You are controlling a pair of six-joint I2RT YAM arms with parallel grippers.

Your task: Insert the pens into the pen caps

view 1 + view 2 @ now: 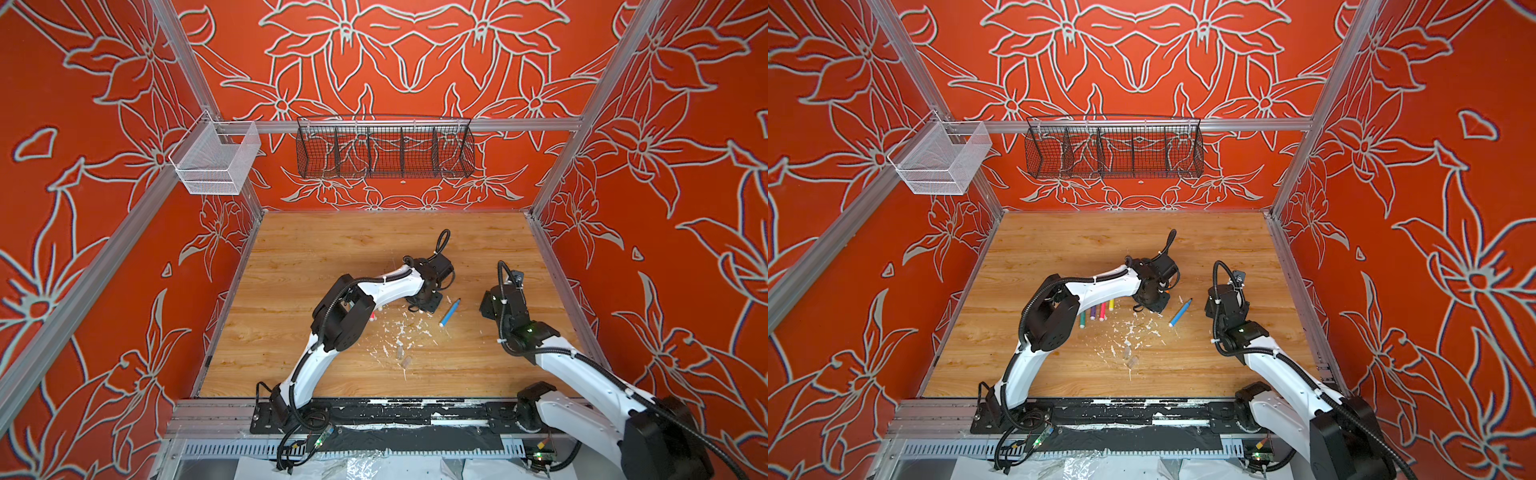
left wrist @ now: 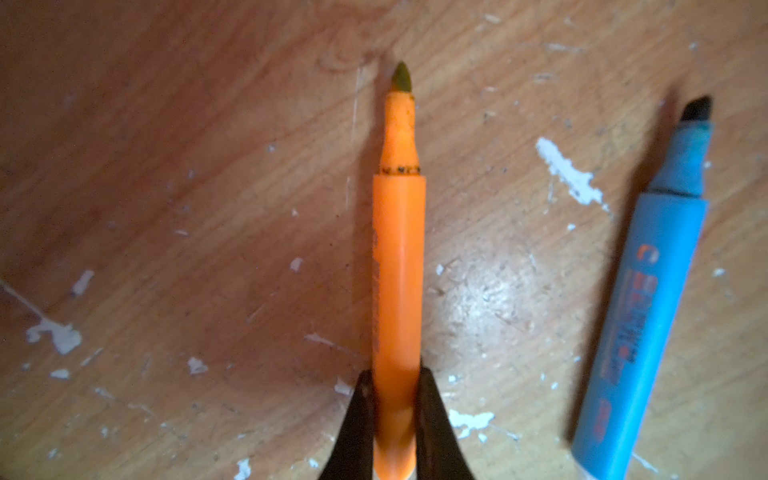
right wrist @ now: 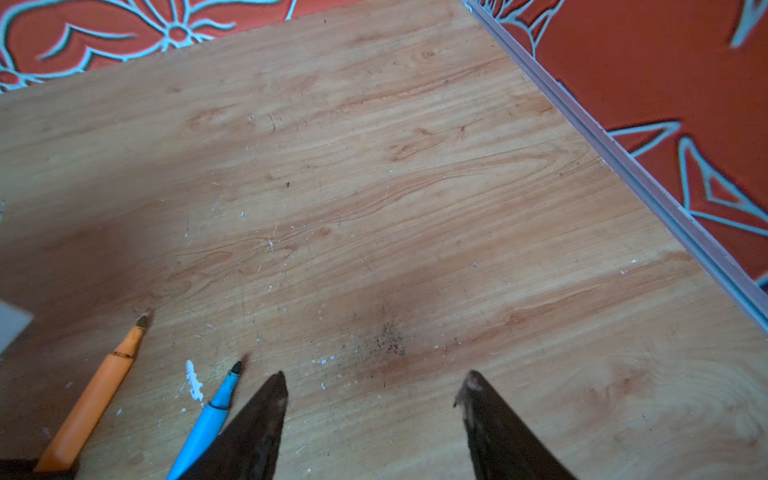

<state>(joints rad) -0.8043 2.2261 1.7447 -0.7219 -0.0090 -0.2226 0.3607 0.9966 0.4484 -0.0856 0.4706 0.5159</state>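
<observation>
Clenched on the rear of the orange pen (image 2: 399, 249) with the left end effector (image 2: 395, 374); felt tip bare, pointing out over the counter (image 2: 166, 166). Just beside it, flat on the wood and also uncapped: the blue pen (image 2: 648, 311). Released, spread wide above bare wood near that pen: the right end effector (image 3: 376, 376). Strewn between the arms: white flecks (image 1: 399, 332), with two clear pen caps (image 1: 406, 361) among them, faint and hard to make out. Tucked under the left arm (image 1: 1100, 289) in a top view: a row of pens (image 1: 1102, 311), upper ends hidden. From above, grip on the orange pen blocked by the wrist.
</observation>
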